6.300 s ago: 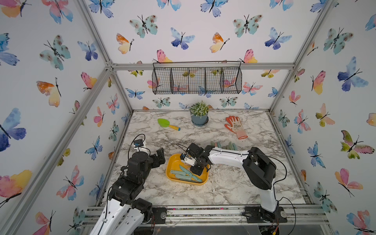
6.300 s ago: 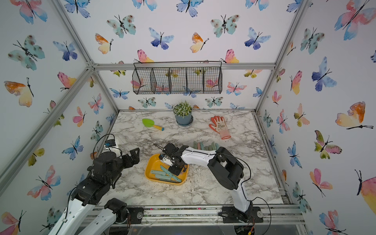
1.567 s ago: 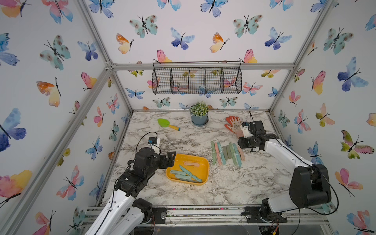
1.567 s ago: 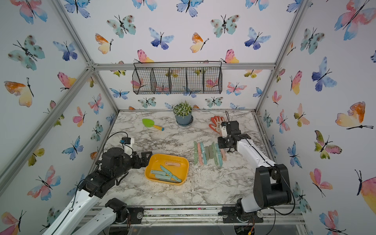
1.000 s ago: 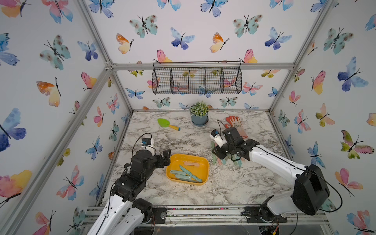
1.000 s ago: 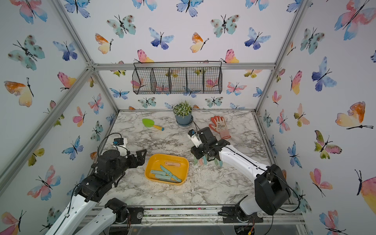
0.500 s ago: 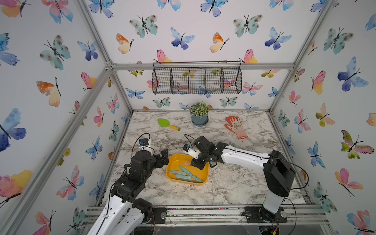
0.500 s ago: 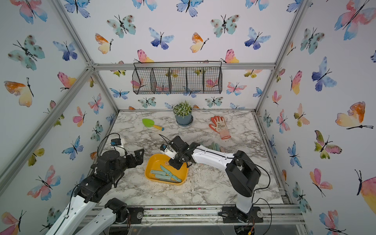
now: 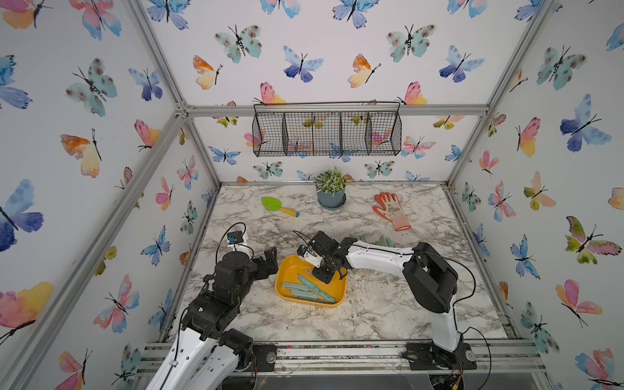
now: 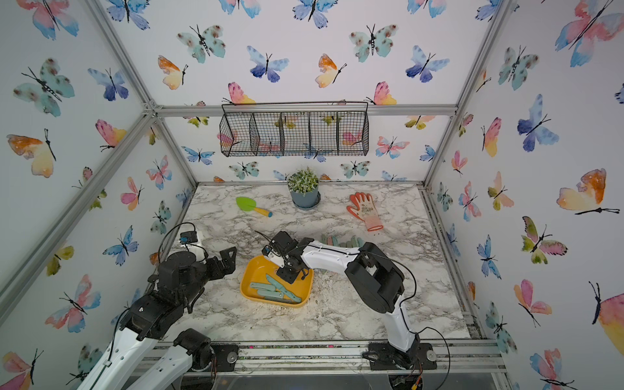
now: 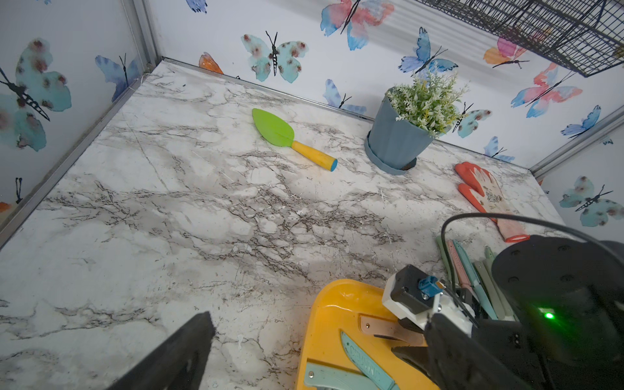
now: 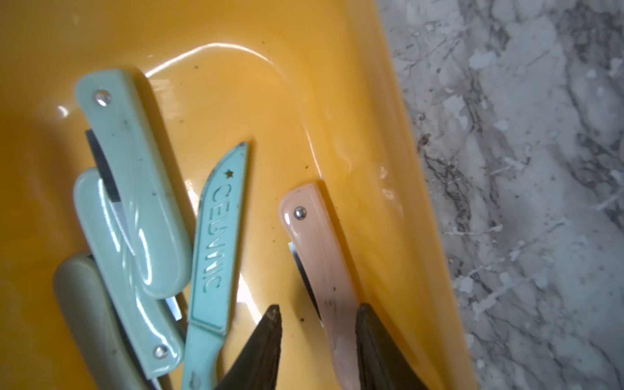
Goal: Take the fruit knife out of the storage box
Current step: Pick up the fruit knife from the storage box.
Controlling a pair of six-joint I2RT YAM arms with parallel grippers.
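The yellow storage box [image 9: 289, 270] [image 10: 255, 270] lies on the marble near the front, seen in both top views. It holds several fruit knives: mint folding ones [image 12: 135, 175], a teal sheathed one [image 12: 219, 229] and a pink folding one [image 12: 317, 243] along the box's wall [image 12: 388, 169]. My right gripper [image 12: 317, 314] [image 9: 326, 273] is down inside the box, open, its fingertips either side of the pink knife's handle; one pad is right beside it, the other stands apart. My left gripper [image 9: 266, 261] [image 11: 320, 351] hovers open at the box's left rim, holding nothing.
A row of several more knives [image 9: 385, 241] [image 11: 472, 270] lies on the table behind the right arm. At the back are a green trowel [image 9: 278, 206], a potted plant [image 9: 331, 192] and an orange glove [image 9: 391, 211]. A black wire basket [image 9: 326, 133] hangs on the rear wall.
My right arm swung left from the row of knives to the box and lowered its gripper over the pink knife. The left arm has barely moved.
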